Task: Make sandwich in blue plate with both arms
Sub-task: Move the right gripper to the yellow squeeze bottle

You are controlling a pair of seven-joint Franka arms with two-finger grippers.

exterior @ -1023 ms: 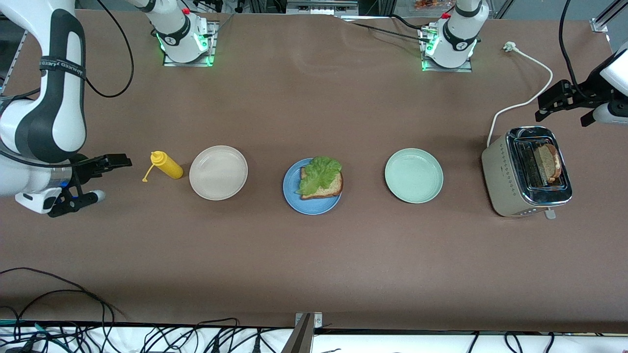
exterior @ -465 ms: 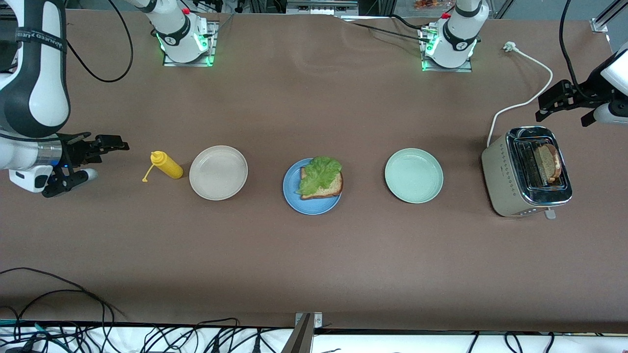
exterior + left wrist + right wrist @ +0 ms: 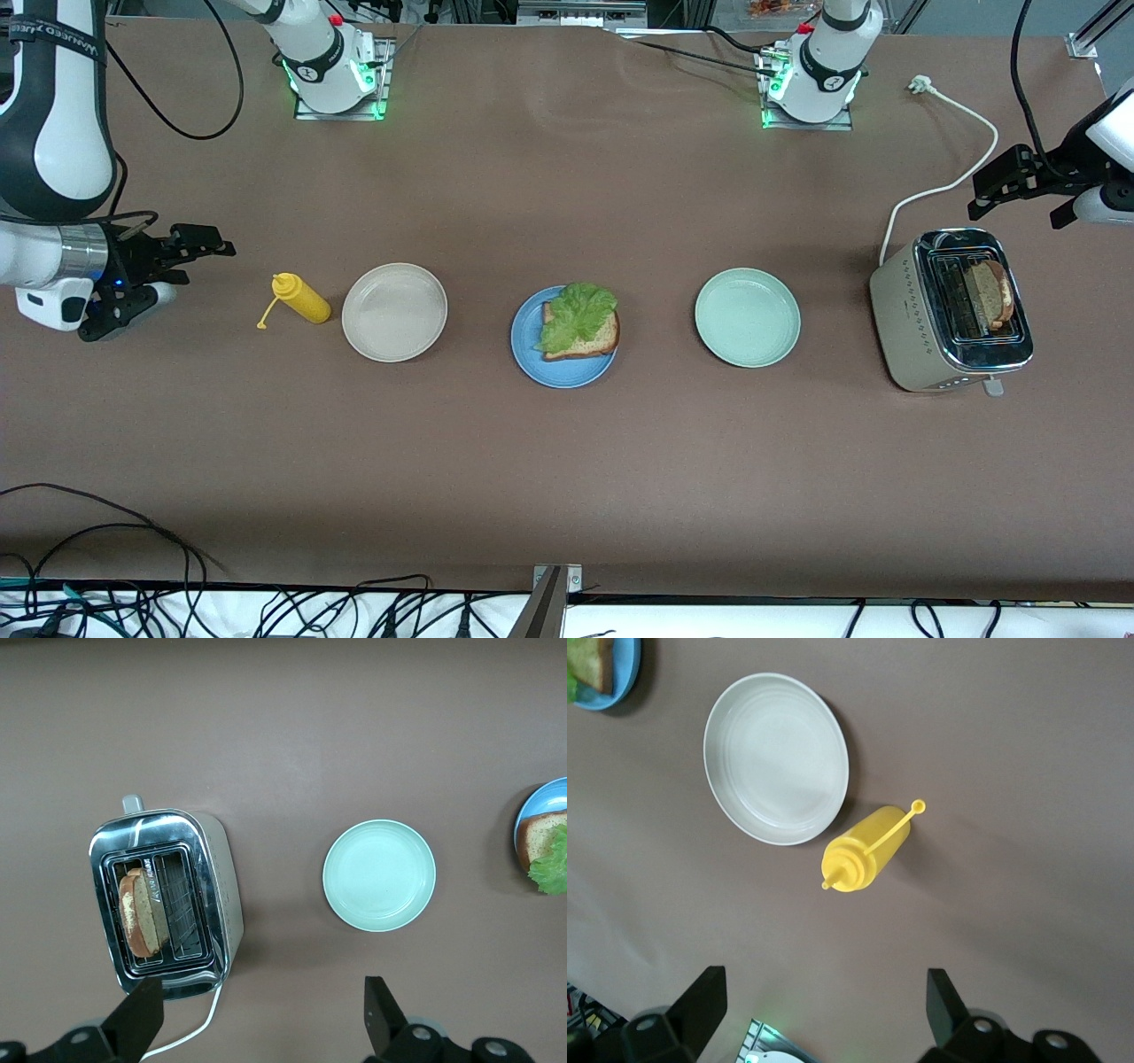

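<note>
Sandwich (image 3: 578,324) half-built on blue plate (image 3: 529,349), tabletop (image 3: 567,461) centre: one slice, lettuce on top. Second slice (image 3: 988,293) upright in toaster (image 3: 950,309), 3 o'clock of plate. Left gripper (image 3: 1010,184) open over tabletop at toaster's 12 o'clock; right gripper (image 3: 182,257) open near mustard bottle (image 3: 301,299). Risk: slice snagging in slot. Brown cloth surface, cables along edge.

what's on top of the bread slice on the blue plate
A ruffled green lettuce leaf lies on the square brown bread slice, which sits on the round blue plate. No second slice covers it. Whatever lies between leaf and bread is hidden.
</note>
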